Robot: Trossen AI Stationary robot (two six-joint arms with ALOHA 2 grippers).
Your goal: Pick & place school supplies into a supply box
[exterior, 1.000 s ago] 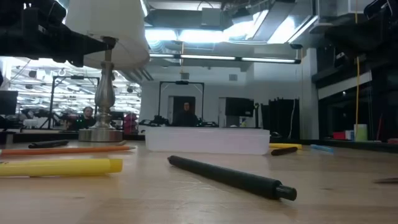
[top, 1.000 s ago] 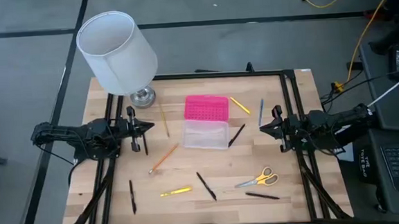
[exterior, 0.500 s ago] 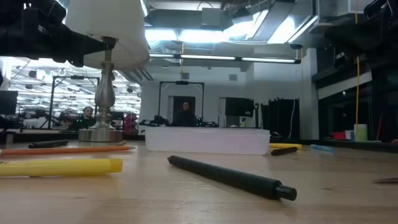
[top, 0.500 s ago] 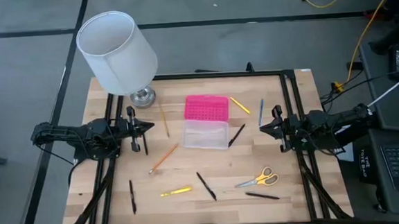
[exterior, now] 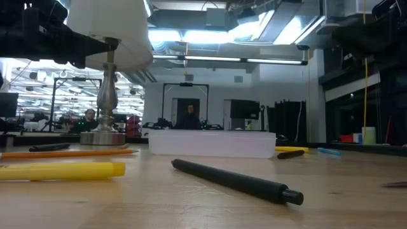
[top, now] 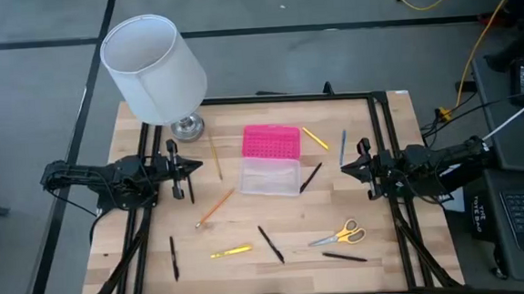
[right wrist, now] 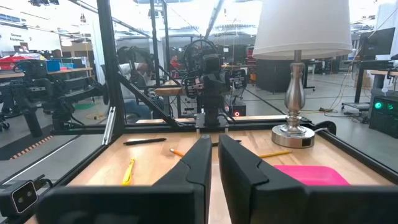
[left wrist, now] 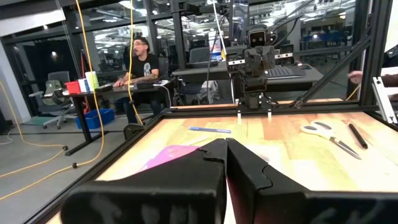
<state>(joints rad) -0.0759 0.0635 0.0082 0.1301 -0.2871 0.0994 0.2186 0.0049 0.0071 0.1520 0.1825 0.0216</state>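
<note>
The supply box [top: 270,160] lies open on the worktop [top: 388,267], right between my two claws. Its pink lid [top: 270,142] is flat on the side nearer the lamp [top: 154,69], and its clear base [top: 269,177] touches the lid on the other side. Nothing is inside the base.

The school supplies are spread all around the box. Just beside my left claw [top: 190,167] there is a thin wood-coloured pencil [top: 215,158], and an orange pencil [top: 215,207] lies between that claw and the box. Farther from that claw lie a black pen [top: 173,258] and a yellow marker [top: 230,252]. Another black pen [top: 270,243] is in front of the box.

Near my right claw [top: 358,164] there is a blue pen [top: 342,147] just beside it, a yellow pencil [top: 314,138] a bit past that, and a black pen [top: 310,177] between the claw and the box. The yellow-handled scissors [top: 339,234] and one more black pen [top: 343,257] lie off to one side of my right claw.

Both my claws are held well above the worktop, well apart, and point at each other. The fingers [left wrist: 205,163] of my left claw are pressed close together with nothing in them. The fingers [right wrist: 198,157] of my right claw are narrow too, and they hold nothing.
</note>
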